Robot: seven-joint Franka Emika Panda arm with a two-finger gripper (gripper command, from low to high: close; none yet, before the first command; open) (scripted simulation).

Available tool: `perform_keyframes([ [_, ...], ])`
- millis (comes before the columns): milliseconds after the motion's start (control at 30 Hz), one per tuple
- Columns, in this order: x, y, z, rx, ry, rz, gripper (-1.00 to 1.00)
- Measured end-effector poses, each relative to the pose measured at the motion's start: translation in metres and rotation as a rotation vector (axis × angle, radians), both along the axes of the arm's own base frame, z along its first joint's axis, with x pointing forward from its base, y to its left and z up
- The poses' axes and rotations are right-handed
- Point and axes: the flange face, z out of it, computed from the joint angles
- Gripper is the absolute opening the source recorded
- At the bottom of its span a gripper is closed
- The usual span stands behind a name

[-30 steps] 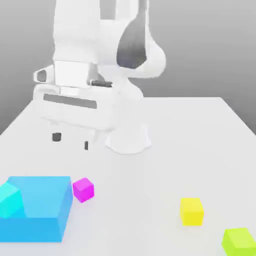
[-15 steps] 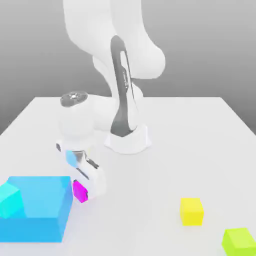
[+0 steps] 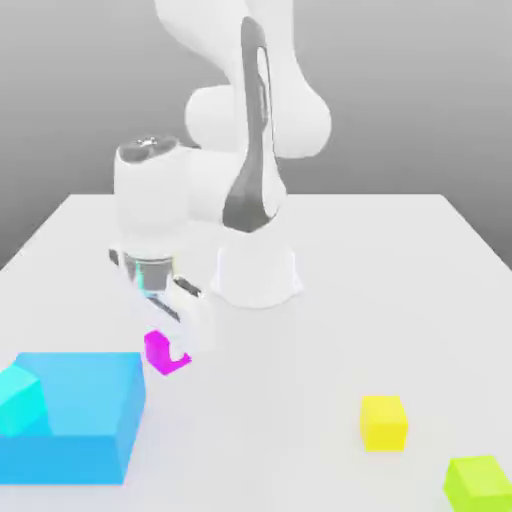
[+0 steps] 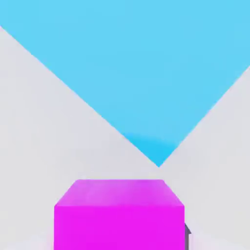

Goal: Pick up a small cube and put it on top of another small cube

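At the exterior view's left, a small cyan cube sits on top of a large light-blue block on the pale grey counter. The corner of that light-blue block points toward the hand in the hand view. Just to the block's right, the small bright magenta cube is clamped between the fingers of the white hand, above the counter and apart from the blue block. In the hand view the magenta cube is close to the camera. The white arm's base stands behind. Farther right rests a small yellow cube, well apart, and a lime-green cube near the corner.
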Motion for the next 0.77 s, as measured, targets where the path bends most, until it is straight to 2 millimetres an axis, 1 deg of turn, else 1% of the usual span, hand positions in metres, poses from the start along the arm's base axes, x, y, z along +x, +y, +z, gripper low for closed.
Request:
perform_keyframes([
  [100,0.027,-0.020,0.017,0.010,-0.001,0.038,-1.00],
  [267,0.061,-0.072,0.045,0.020,0.023,0.074,-1.00],
  [400,0.082,-0.115,0.071,0.018,0.049,0.110,-1.00],
  [533,0.096,-0.158,0.102,0.008,0.073,0.145,-1.00],
  [567,0.099,-0.161,0.097,0.007,0.074,0.154,-1.00],
  [633,0.103,-0.161,0.072,0.006,0.076,0.166,-1.00],
  [667,0.103,-0.161,0.056,0.005,0.077,0.167,1.00],
  [767,0.103,-0.161,0.056,0.005,0.077,0.167,1.00],
])
